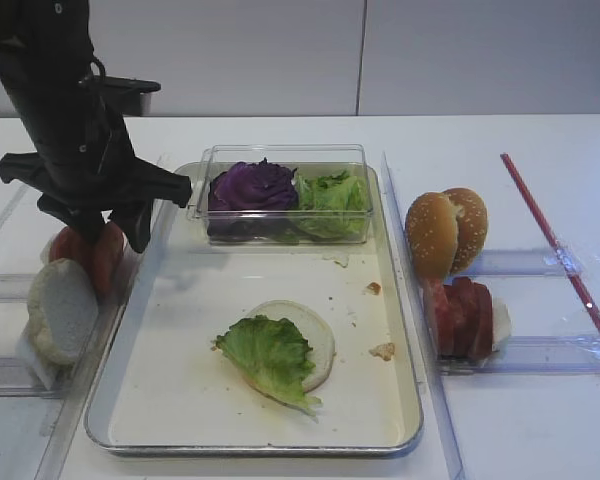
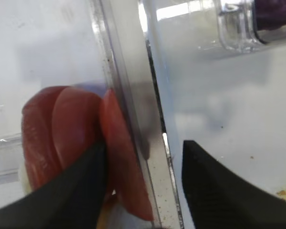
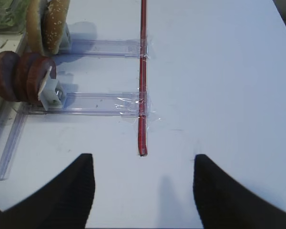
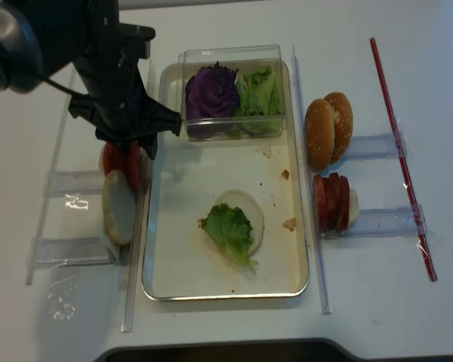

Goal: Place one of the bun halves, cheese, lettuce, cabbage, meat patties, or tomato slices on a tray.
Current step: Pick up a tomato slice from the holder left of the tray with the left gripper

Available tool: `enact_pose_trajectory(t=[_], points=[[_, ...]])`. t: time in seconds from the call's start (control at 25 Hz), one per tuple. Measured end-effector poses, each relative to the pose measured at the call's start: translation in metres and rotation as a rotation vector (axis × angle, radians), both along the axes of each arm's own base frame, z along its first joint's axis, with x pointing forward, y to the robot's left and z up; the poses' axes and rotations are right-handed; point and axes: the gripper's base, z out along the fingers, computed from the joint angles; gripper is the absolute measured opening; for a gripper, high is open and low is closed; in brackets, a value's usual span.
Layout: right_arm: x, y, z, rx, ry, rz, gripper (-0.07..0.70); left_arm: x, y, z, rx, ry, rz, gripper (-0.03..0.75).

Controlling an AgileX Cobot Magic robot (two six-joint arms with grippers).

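We are looking down on a white counter with a pale wall behind it. The tomato slices are standing on edge in a clear rail at the left of the overhead view, just outside the silvery rim of the tray. The left claw is reaching down over them: in the left wrist view one dark finger is pressing against the face of the nearest slice, while the other is hanging over the cream tray floor across the rim. The jaws are standing partly apart and straddling that slice and the rim; we cannot tell whether the slice is truly pinched.

In the tray, a pale bun half is lying flat with a lettuce leaf draped across it, and a clear plastic box with purple cabbage is sitting at the far end.

We are judging the risk here as a bad bite: if the far finger is closing onto the tray rim, the slice may be squeezed against metal, slip free or drag its neighbours out of the rail.

The right claw is resting released at the lower edge of its own view, holding nothing, near a red straw taped across the rails.
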Motion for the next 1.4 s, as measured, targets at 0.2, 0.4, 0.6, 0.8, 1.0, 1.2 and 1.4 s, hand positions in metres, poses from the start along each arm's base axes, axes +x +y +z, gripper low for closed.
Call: enact_pose_trajectory(t=[0.2,0.4,0.6,0.8,1.0,1.2,1.4], points=[[0.0,0.0,0.0,0.0,0.0,0.0,0.489,0.0,0.0,-0.001,0.005,0.004,-0.001,0.364],[0.0,0.0,0.0,0.0,0.0,0.0,0.489,0.003,-0.001,-0.013,0.02,0.044,0.0,0.356],[0.0,0.0,0.0,0.0,0.0,0.0,0.489,0.004,-0.001,-0.015,0.025,0.045,-0.002,0.354],[0.0,0.0,0.0,0.0,0.0,0.0,0.489,0.004,0.001,-0.014,0.041,0.039,-0.008,0.307],[0.0,0.0,0.0,0.0,0.0,0.0,0.489,0.005,0.002,-0.014,0.053,0.032,0.008,0.195],[0.0,0.0,0.0,0.0,0.0,0.0,0.489,0.005,0.003,-0.014,0.061,0.037,0.01,0.118],[0.0,0.0,0.0,0.0,0.002,0.0,0.489,0.004,0.003,-0.014,0.065,0.041,0.014,0.115]])
